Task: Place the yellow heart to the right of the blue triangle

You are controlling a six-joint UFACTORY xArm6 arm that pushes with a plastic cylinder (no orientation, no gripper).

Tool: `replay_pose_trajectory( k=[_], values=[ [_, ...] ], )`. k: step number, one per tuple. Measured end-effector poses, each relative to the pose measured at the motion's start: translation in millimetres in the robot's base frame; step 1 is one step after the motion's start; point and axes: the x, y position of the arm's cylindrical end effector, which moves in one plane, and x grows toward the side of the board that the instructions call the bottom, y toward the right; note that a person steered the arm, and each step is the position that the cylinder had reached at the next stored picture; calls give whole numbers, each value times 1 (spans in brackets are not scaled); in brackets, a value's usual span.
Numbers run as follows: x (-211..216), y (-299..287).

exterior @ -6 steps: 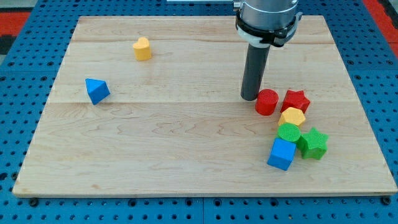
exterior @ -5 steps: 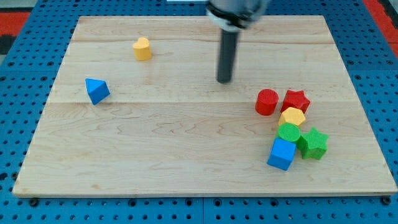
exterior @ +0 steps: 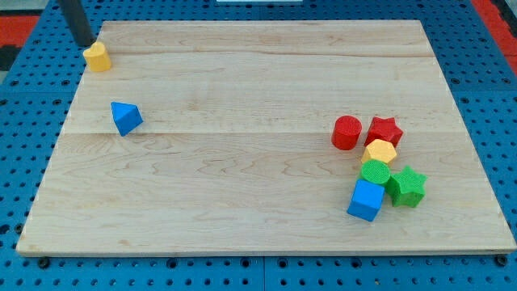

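A: Nearest us, the cluster at the view's right sits untouched: blue cube (exterior: 366, 200), green star (exterior: 406, 186), green cylinder (exterior: 375, 172), yellow hexagon (exterior: 379, 151), red cylinder (exterior: 346, 132), red star (exterior: 384, 130).

B: And the blue triangle (exterior: 125, 118) hasn't budged at mid-left.

A: But the yellow heart (exterior: 98, 57) has! It's been shoved from the upper middle out to the board's (exterior: 242, 178) top-left corner, now above and left of the triangle.

B: That looks like the wrong side; it needs bringing back right and down.

A: My tip (exterior: 84, 42) has swept right across, now touching the heart's upper left, rod upright. No pincer here, just a rod.
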Motion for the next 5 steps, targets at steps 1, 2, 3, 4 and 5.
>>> replay_pose_trajectory(
  k=[1, 2, 3, 4, 5],
  values=[
    [45, 35],
    [45, 62],
    [28, 73],
    [31, 190],
    [89, 259]
  ],
)
